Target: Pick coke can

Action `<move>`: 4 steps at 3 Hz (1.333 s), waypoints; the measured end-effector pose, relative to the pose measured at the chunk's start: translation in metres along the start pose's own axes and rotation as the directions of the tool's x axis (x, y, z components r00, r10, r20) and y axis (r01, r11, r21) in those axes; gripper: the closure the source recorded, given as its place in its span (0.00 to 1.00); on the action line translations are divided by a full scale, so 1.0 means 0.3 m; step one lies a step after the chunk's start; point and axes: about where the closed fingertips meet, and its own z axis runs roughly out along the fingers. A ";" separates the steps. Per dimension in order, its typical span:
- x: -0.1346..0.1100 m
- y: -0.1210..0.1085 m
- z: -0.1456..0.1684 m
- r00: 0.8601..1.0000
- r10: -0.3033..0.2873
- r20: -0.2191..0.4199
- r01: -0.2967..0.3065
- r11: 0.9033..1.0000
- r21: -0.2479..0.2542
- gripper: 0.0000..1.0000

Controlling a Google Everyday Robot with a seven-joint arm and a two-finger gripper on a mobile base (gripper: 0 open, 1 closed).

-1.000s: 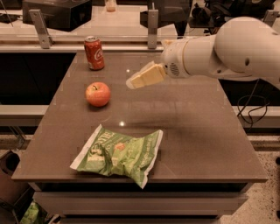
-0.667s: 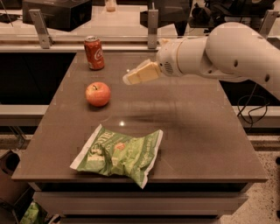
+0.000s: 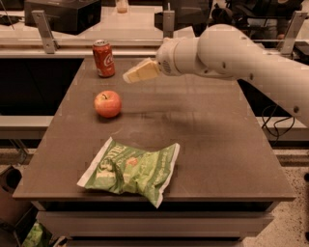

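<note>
A lab-like workroom: worktable (image 3: 217, 144) under the hovering claw (image 3: 131, 75), loose cables (image 3: 268, 126) beside it, dark equipment (image 3: 63, 14) behind.

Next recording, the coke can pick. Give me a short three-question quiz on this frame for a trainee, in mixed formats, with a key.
1. Multiple choice: where does the small red cylindrical coke can stand on the brown table? A) near edge B) far left corner C) right side
2. True or false: the cream-coloured gripper is touching the can.
3. Short answer: what lies nearer the table's front edge than the round red-orange apple?

Key
1. B.
2. False: the gripper hovers above the table to the can's right, apart from it.
3. The crumpled green snack bag.
</note>
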 end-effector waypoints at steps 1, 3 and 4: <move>-0.027 -0.006 0.128 1.000 0.012 0.007 -0.012 1.000 -0.018 0.00; -0.087 -0.002 0.305 0.998 0.038 0.050 -0.035 0.997 -0.062 0.00; -0.115 -0.021 0.372 0.996 0.047 0.080 -0.041 0.997 -0.070 0.00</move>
